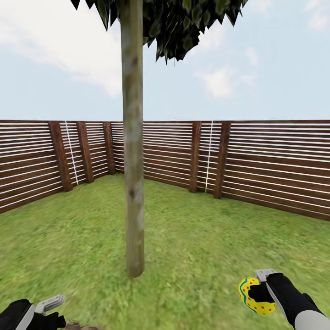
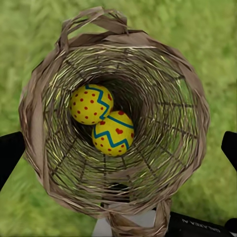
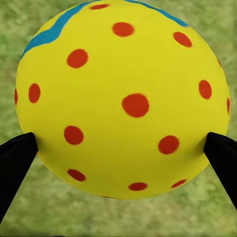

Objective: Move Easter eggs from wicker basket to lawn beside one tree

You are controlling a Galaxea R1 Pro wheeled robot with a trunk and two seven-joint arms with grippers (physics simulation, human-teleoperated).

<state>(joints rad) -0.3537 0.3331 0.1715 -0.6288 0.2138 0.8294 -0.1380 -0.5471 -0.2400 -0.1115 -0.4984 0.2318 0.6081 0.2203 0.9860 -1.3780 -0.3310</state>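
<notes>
1. The left gripper [image 1: 48,308] is low at the left. Its wrist view looks straight down into the wicker basket [image 2: 34,98]. White and dark parts of the robot's body sit at the basket's near rim, but the gripper is not holding the basket: its fingers are spread wide.
2. Two eggs lie at the bottom of the basket, touching each other. One is a dotted egg [image 2: 90,103] and one is a heart egg [image 2: 113,133].
3. The tree [image 1: 133,183] stands in the middle of the lawn [image 1: 197,238], close in front of the robot. The brown fence [image 1: 270,160] runs behind it.
4. The right gripper [image 1: 265,293] pinches the third egg [image 3: 123,98] between its two black fingers [image 3: 17,158]. It holds the egg above the grass, to the right of the trunk's foot.
5. I think the job is barely started. No egg can be seen on the grass by the tree yet. One egg is out and ready to set down. Two are left in the basket.
</notes>
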